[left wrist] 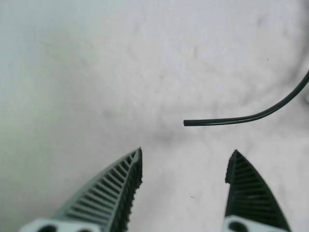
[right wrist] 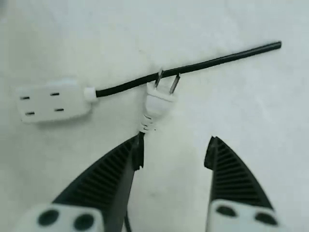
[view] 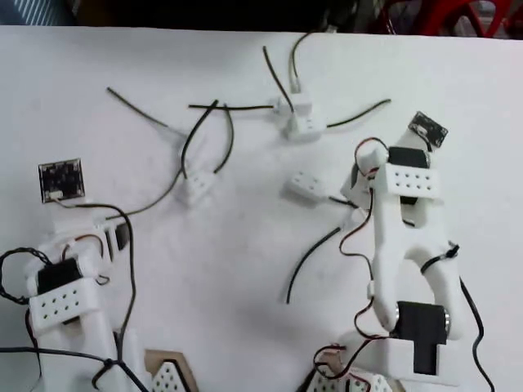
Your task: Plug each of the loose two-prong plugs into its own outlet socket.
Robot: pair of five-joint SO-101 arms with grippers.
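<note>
A loose white two-prong plug [right wrist: 158, 99] lies on the table, its prongs resting against a black cable [right wrist: 217, 60]. That cable runs from a white outlet socket [right wrist: 53, 99] [view: 306, 186]. My right gripper [right wrist: 176, 138] [view: 357, 196] is open just behind the plug, whose cord passes along one finger [right wrist: 123, 164]. My left gripper [left wrist: 187, 151] is open over bare table at the near left, close to the free end of a black cable [left wrist: 186, 123]. A second outlet [view: 194, 188] lies mid-table. More white outlets with cables [view: 298, 114] lie farther back.
A small dark board [view: 61, 180] sits at the left near the left arm [view: 57, 298]. Black cables [view: 204, 122] sprawl across the far middle of the table. A wooden piece [view: 167, 371] lies at the near edge. The table's far edge [view: 163, 26] borders a dark area.
</note>
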